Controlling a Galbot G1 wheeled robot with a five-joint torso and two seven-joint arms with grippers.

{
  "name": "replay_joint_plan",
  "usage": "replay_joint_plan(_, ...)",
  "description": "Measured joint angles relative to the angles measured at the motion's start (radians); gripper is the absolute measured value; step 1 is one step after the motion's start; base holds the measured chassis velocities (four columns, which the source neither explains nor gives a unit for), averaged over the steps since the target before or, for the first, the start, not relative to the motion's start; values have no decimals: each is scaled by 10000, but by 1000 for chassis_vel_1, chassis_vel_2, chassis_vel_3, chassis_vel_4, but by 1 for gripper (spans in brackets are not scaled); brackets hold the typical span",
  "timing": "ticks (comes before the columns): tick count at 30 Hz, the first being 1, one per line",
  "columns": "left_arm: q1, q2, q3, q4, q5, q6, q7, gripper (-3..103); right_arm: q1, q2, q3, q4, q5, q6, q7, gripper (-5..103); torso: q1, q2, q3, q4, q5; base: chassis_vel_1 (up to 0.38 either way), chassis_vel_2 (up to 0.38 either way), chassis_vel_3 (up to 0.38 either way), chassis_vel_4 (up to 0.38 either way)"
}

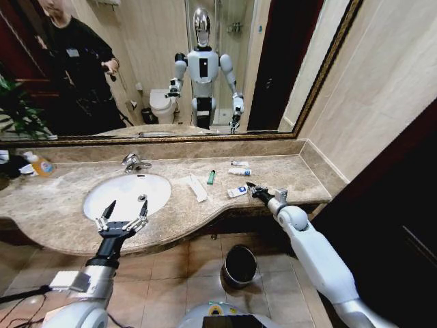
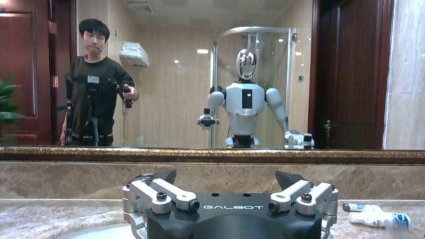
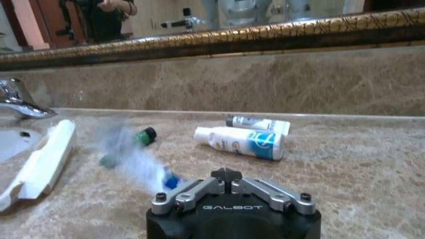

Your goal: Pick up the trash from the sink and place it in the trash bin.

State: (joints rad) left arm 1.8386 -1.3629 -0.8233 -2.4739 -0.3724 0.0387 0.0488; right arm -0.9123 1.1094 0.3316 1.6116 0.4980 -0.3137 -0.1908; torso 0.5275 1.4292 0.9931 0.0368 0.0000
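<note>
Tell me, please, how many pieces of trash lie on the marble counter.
5: long flat white strip beside the white oval basin; small green stick; two white-and-blue tubes near the backsplash; white-and-blue packet at the right pincer.

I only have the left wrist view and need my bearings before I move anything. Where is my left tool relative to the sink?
Observer: The left tool hangs open over the near part of the sink.
Operator: And the other arm?
Observer: The right tool is low over the counter with its fingers together. Its tip is beside a white-and-blue packet, but I cannot tell whether it grips it.
Operator: Where is the bin?
Observer: The trash bin stands on the floor below the counter's front edge, between the two arms.
</note>
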Motion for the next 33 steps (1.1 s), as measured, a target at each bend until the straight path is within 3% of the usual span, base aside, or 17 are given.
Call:
replay_joint_plan(20, 0, 0, -1, 0, 0, 0, 0, 100, -540, -156, 166, 1284, 235, -1, 303, 0, 0, -1, 0, 1, 0, 0, 0, 0, 0)
replay_joint_plan(33, 0, 0, 0, 0, 0, 0, -1, 100, -2687, -732, 1631, 4046, 931, -449, 472, 0, 0, -1, -1, 0, 1, 0, 0, 0, 0)
